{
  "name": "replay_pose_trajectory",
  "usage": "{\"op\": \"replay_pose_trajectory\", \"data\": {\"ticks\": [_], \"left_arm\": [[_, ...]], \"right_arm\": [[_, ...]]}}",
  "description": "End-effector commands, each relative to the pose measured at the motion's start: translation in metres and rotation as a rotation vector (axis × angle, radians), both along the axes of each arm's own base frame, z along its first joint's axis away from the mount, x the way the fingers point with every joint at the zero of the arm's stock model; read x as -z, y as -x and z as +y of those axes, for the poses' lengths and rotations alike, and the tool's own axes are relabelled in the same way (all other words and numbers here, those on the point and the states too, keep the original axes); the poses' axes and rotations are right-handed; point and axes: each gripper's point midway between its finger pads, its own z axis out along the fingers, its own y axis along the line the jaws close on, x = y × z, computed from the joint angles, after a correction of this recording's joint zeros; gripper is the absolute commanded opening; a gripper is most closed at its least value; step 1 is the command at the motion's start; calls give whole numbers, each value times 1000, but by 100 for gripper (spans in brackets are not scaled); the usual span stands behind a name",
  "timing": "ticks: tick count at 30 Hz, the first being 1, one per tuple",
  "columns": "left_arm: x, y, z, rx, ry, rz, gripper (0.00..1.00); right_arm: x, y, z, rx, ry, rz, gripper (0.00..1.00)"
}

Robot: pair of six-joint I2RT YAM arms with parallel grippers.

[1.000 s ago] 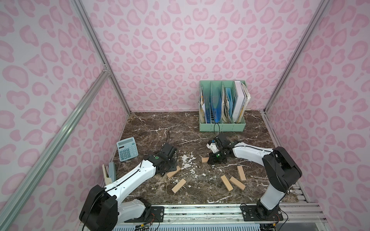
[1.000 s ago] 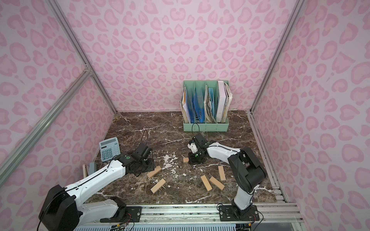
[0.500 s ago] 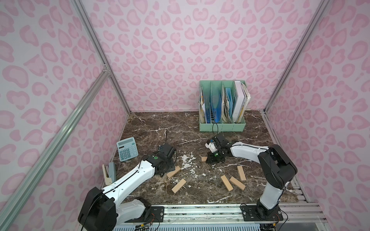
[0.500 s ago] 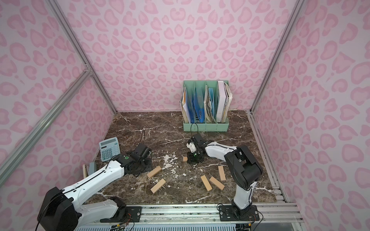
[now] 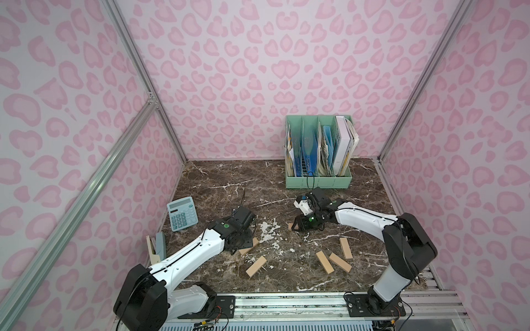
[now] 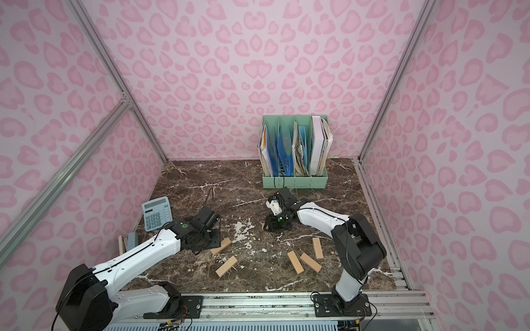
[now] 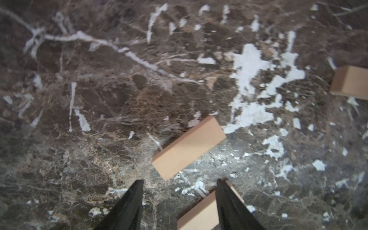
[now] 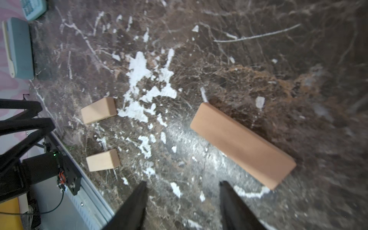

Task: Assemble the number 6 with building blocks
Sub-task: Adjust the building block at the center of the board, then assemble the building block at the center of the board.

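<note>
While no digit has taken shape yet, the work appears to be at its first placement. With 12 o'clock at the back wall, the building blocks [image 5: 256,266] lie scattered over the marble table [image 5: 218,177]. One middle plank [image 8: 243,145] sits flat near the table's centre, and the right gripper [image 8: 183,182] is low beside it. Its fingers are spread and hold nothing, and the plank lies beyond the tips, not between them.

A pair of planks [image 6: 220,246] lies at 7 o'clock and three planks [image 5: 340,262] cluster at 5 o'clock, two of them touching or nearly so. The left gripper [image 7: 180,181] hangs over the pair with its fingers apart. One plank [image 7: 189,147] lies just ahead of the tips, and another plank's end [image 7: 199,214] shows between the fingers, partly under one of them and not pinched.

The next move probably calls for the right arm to lift straight up so it does not nudge the middle plank, then fetch from the 5 o'clock cluster. The left gripper would need to square itself to a plank's long sides before it closes.

There is open marble from the centre toward 11 o'clock. The green file rack [image 5: 318,182] bounds 1 o'clock, the calculator [image 5: 182,213] sits at 10, the stapler [image 5: 160,246] stands against the wall at 8, and the rail edge runs along 6. The wrists are near each other at the centre, so taking turns looks wise.
</note>
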Motion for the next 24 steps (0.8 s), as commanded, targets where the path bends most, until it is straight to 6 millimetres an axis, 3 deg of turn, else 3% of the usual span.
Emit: {"op": "replay_pose_trajectory", "data": {"ticks": [1, 6, 9, 14, 24], "left_arm": [[3, 2, -9, 266, -155, 29, 63], [42, 4, -15, 450, -321, 168, 55], [49, -3, -10, 474, -385, 163, 54], [45, -9, -13, 519, -393, 144, 55], [67, -8, -8, 501, -339, 237, 54]], "right_arm": [[-28, -1, -26, 34, 48, -68, 87], [-60, -18, -65, 149, -14, -107, 86], [-67, -19, -75, 170, -15, -127, 85], [-70, -13, -80, 193, -33, -126, 84], [-74, -13, -81, 199, -30, -133, 82]]}}
